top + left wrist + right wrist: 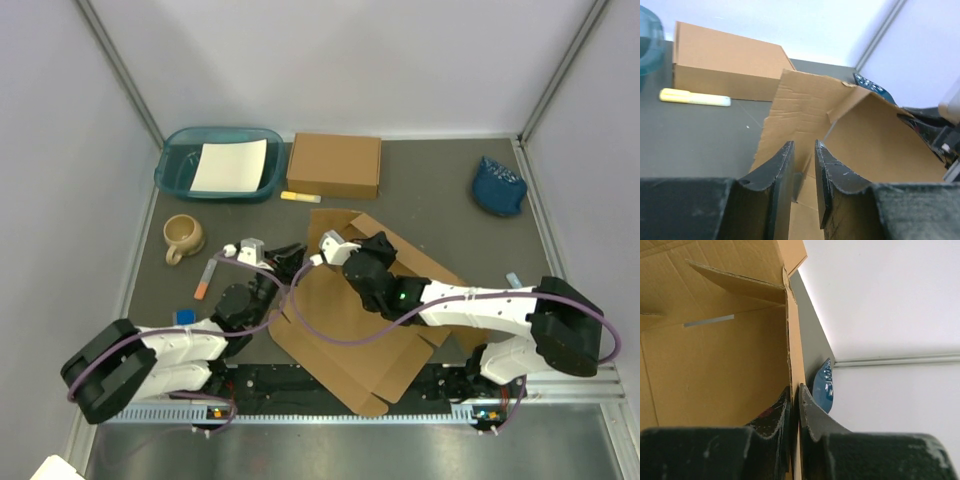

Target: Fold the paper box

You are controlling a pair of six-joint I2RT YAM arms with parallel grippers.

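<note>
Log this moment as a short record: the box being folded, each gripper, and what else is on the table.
paper box: opened up on the table, walls raised, not yet closed up
right gripper: shut on a raised wall of the paper box
left gripper: jaws slightly apart, near the box's left side, no grip visible
behind the box: closed brown box, yellow marker
far left: teal tray holding a white sheet
left: tan mug
far right: blue object
</note>
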